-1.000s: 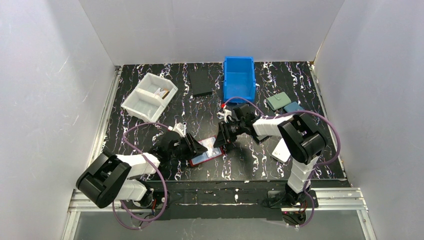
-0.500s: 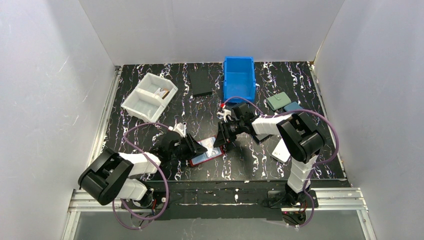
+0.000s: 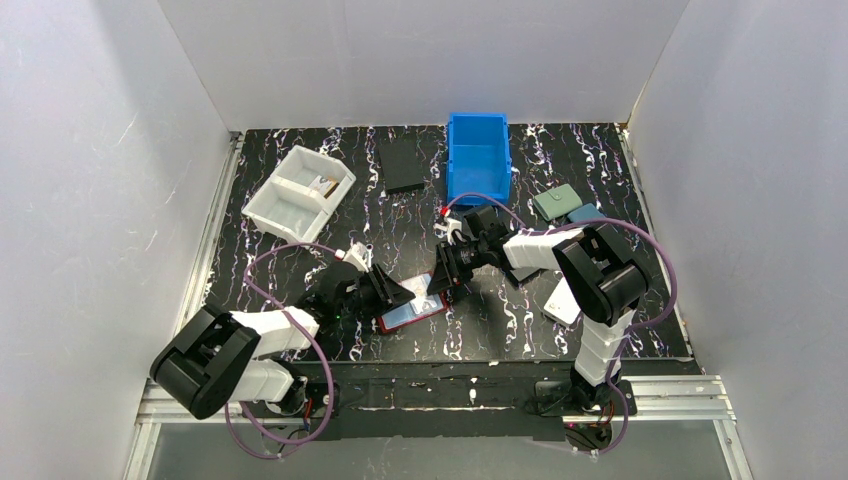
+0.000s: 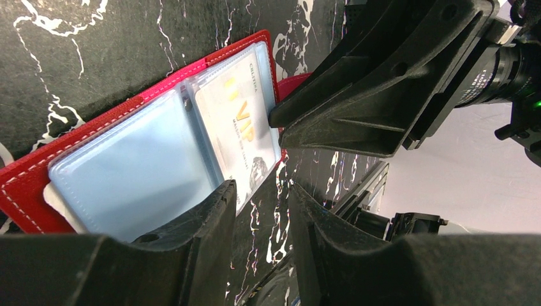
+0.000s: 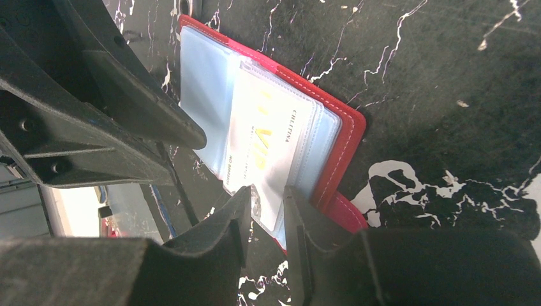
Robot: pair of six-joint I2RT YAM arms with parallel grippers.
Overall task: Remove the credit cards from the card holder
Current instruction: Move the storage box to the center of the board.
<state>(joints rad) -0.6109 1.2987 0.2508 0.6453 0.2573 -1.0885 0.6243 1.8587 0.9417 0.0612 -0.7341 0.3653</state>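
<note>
Little has shifted over the last second: the left arm has moved its elbow slightly and resettled the left end effector (image 3: 397, 293). The small red bifold card holder (image 3: 412, 314) lies where it lay, spread open and flat on the black marbled table (image 3: 500, 325), near the front edge between the two arms. Both arms crowd it from opposite sides, which reads as a split of labour. The left end effector has its jaws a narrow slot apart with nothing clearly between them. It lays one finger (image 4: 191, 236) over the edge of the pale blue-grey clear pockets (image 4: 134, 159), apparently to pin the holder down. The right end effector (image 3: 438, 283) straddles the free edge of the leaf carrying the whitish credit card with gold lettering (image 5: 268, 137). Its jaws stand close, but whether they actually pinch the card I cannot tell. That card sits inside its pocket, so nothing is out yet. No orange card shows in these views.
</note>
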